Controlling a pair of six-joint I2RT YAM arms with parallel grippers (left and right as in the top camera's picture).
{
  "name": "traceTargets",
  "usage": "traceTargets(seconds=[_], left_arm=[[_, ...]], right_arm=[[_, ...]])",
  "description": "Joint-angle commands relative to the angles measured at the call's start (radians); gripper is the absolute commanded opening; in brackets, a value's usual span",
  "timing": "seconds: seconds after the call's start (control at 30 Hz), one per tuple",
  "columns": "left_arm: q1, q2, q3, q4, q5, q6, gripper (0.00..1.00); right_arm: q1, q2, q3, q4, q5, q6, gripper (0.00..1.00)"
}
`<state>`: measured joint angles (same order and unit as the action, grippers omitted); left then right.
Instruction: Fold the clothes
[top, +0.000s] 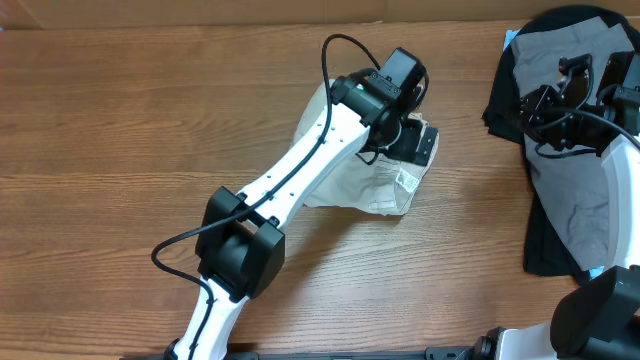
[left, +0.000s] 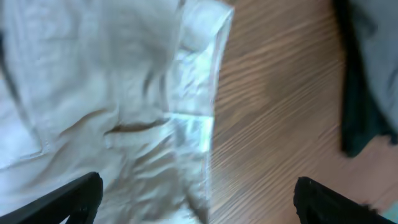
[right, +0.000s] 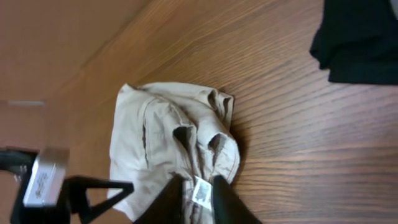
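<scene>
The cream-beige shorts (top: 370, 188) lie crumpled mid-table, with a small white label (top: 408, 180) at their right edge. My left gripper (top: 418, 140) hovers over their right side. In the left wrist view its jaws (left: 198, 182) are wide open well above the shorts. Grey shorts (top: 572, 190) lie on a black garment (top: 545, 245) at the right. My right gripper (top: 555, 100) is above them. In the right wrist view its fingers (right: 196, 180) are nearly together and hold nothing. The cream shorts (right: 161, 124) and label (right: 202, 190) show beyond them.
The wooden table (top: 150, 100) stretches left and in front of the shorts. My left arm (top: 290, 180) and its cable cross over the shorts' left part. The black garment also shows in the left wrist view (left: 357, 118) and in the right wrist view (right: 360, 37).
</scene>
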<state>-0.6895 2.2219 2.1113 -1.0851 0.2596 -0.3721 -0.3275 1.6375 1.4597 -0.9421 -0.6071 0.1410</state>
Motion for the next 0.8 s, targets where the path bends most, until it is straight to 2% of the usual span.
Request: traceTargets(seconds=[0.0, 0.2, 0.3, 0.5, 0.57, 0.77], left_arm=[[0.007, -0.034, -0.007, -0.052, -0.116, 0.175, 1.0], [-0.013, -0.002, -0.007, -0.039, -0.159, 0.275, 1.0], [-0.034, 0.042, -0.007, -0.041, -0.159, 0.322, 1.0], [-0.109, 0.107, -0.007, -0.064, -0.167, 0.458, 1.0], [-0.136, 0.108, -0.007, -0.057, -0.212, 0.488, 1.0], [-0.17, 0.145, -0.007, -0.014, -0.245, 0.492, 1.0]], right_arm=[[-0.005, -0.003, 0.008, 0.0, 0.068, -0.014, 0.32], [-0.005, -0.003, 0.008, -0.007, 0.084, -0.014, 0.59], [-0.005, -0.003, 0.008, -0.01, 0.094, -0.014, 0.65], [-0.005, -0.003, 0.008, -0.018, 0.121, -0.013, 0.71], [-0.005, -0.003, 0.008, -0.018, 0.121, -0.013, 0.71], [-0.005, -0.003, 0.008, -0.019, 0.13, -0.01, 0.73]])
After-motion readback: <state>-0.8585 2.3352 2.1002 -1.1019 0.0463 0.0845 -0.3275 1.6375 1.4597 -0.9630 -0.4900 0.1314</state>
